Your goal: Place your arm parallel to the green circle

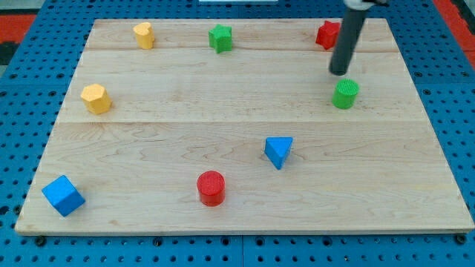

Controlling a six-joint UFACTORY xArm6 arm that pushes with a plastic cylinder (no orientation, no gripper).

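The green circle [345,94], a short green cylinder, stands on the wooden board [171,141] at the view's right. My dark rod comes down from the view's top right, and my tip [340,73] rests on the board just above the green circle, slightly to its left, with a small gap between them. A red star block [326,34] lies at the view's top right, partly behind the rod.
A green star block [220,38] and a yellow block [144,35] lie along the top. A yellow hexagon [96,98] is at the left, a blue cube [63,196] bottom left, a red cylinder [211,188] bottom middle, a blue triangle [278,151] centre right.
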